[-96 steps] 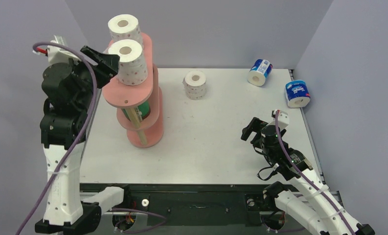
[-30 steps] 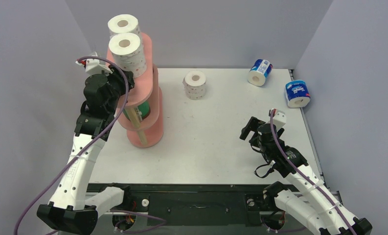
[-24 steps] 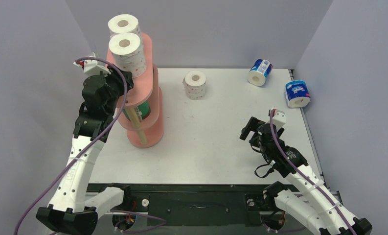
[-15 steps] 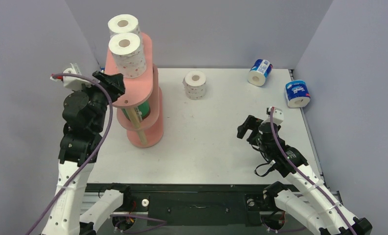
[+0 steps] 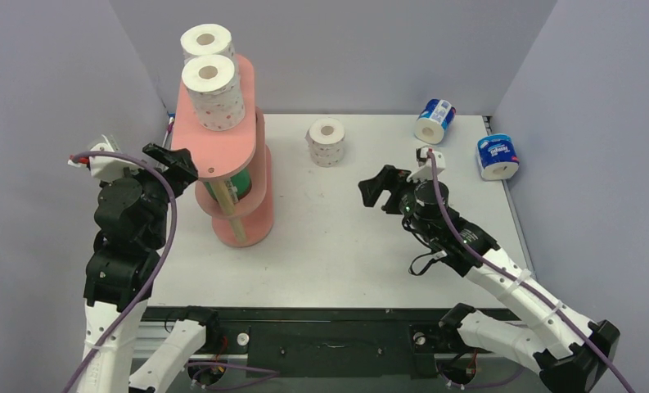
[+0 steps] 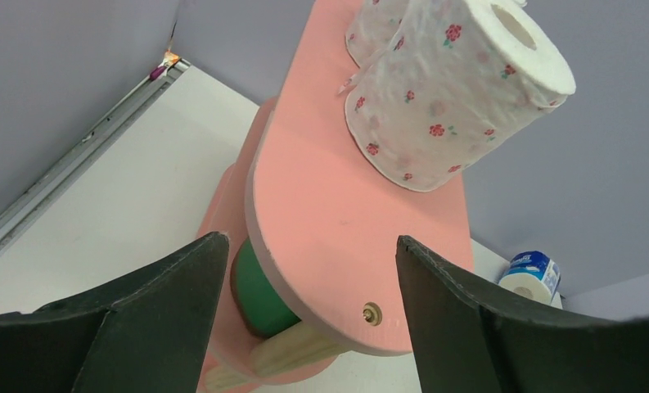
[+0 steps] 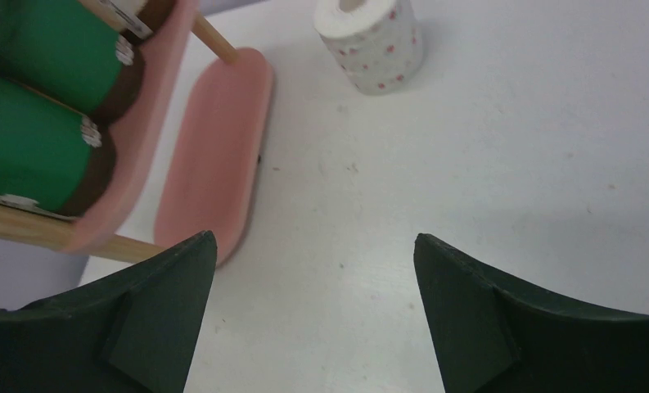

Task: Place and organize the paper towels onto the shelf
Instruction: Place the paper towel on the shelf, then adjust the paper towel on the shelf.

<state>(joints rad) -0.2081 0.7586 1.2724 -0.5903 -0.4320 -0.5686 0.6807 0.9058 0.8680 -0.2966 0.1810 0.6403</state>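
The salmon-pink shelf [image 5: 237, 143] stands at the table's left. Two white red-dotted paper towels [image 5: 214, 91] [image 5: 207, 41] stand on its top board. Two green-wrapped rolls [image 7: 49, 42] [image 7: 24, 157] lie on the middle tier. A third dotted roll [image 5: 326, 141] stands on the table, and two blue-white rolls [image 5: 434, 120] [image 5: 498, 155] lie at the back right. The cream roll is out of view. My left gripper [image 5: 176, 161] is open and empty, left of the shelf below the top board [image 6: 345, 205]. My right gripper [image 5: 371, 184] is open and empty over mid-table, facing the dotted roll [image 7: 374, 41].
Grey walls close in the table [image 5: 345, 246] on the left, back and right. The shelf's bottom board [image 7: 214, 147] juts toward the table's middle. A metal rail [image 6: 75, 164] runs along the left wall.
My left gripper has come away from the front dotted roll on the top board and dropped back to the left. My right arm has reached forward and left, toward the dotted roll on the table.
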